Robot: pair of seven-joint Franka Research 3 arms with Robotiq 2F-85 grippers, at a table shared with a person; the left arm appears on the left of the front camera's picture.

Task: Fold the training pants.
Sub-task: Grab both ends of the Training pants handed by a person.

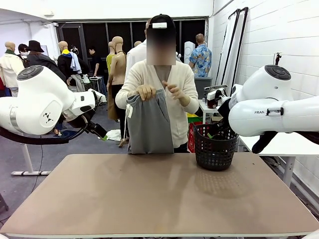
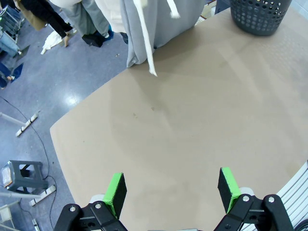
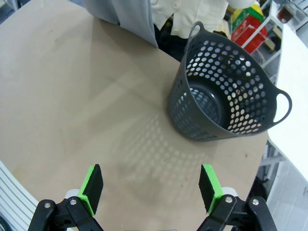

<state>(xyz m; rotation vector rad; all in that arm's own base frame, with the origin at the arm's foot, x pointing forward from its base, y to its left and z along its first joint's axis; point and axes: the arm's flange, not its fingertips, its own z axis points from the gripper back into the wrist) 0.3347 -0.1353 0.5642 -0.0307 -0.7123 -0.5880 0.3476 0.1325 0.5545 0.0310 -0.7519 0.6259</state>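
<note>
A person at the far side of the table holds up the training pants (image 1: pixel 148 124), light grey, by the waistband with one hand, so the legs hang down to the table's far edge. In the left wrist view the pants (image 2: pixel 159 24) hang at the top with a white drawstring (image 2: pixel 147 45) dangling. My left gripper (image 2: pixel 172 190) is open above the bare tabletop, well short of the pants. My right gripper (image 3: pixel 150 186) is open too, above the table near the basket, with a corner of the pants (image 3: pixel 125 17) far off.
A dark perforated basket (image 1: pixel 215 147) stands at the table's far right; it looks empty from above (image 3: pixel 226 91). The tan table (image 1: pixel 159 199) is bare in front of me. A white side table (image 1: pixel 284 144) stands to the right.
</note>
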